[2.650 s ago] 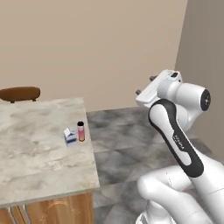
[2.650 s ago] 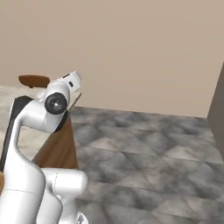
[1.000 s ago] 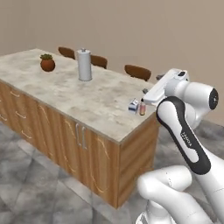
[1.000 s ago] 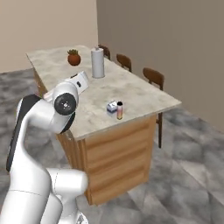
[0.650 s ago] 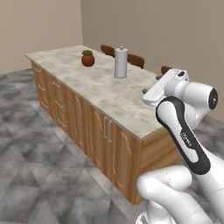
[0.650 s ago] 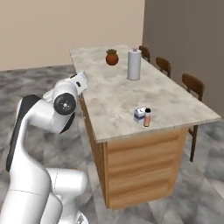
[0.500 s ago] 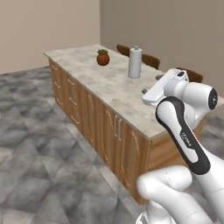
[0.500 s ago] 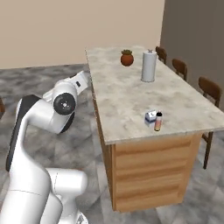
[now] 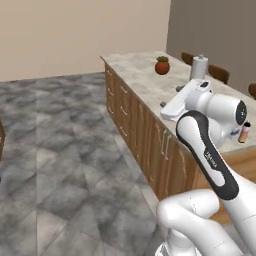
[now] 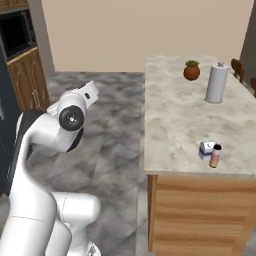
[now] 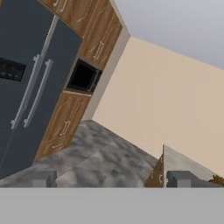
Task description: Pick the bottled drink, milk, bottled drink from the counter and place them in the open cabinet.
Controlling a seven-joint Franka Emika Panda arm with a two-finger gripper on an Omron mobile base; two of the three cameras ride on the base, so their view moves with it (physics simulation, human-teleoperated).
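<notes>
We see our pincer (image 11: 112,177) spread wide, gripping nothing; the counter (image 11: 183,162) edge lies just beyond its right fingertip (image 11: 183,178).

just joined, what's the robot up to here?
Nothing is being handled. The arm is held up beside the counter with its gripper open and empty, facing the fridge wall. A bottled drink and the milk stand close together near the counter's near end. A canister and a small potted plant sit farther along it.
</notes>
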